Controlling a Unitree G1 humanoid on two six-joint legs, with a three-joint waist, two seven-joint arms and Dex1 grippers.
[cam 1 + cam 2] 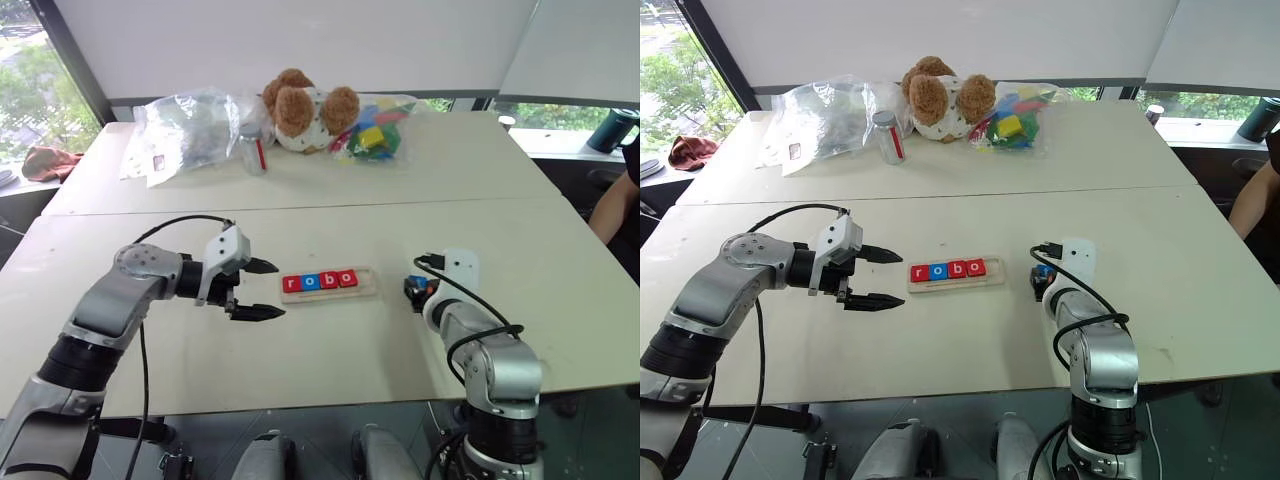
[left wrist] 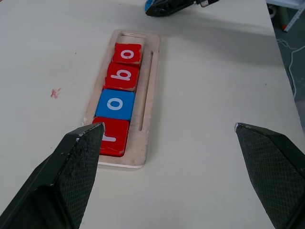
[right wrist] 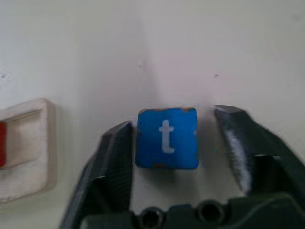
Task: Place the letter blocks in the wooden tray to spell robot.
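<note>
I have r, o, b, o seated in the wooden tray at frame centre. The blue t block sits between my right end effector's parted fingers, one side gapped; I'd centre, close squarely, then lift. Left end effector hangs wide.

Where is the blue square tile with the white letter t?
The blue t tile sits between the right gripper's black fingers, just right of the pale wooden tray's empty end.
</note>
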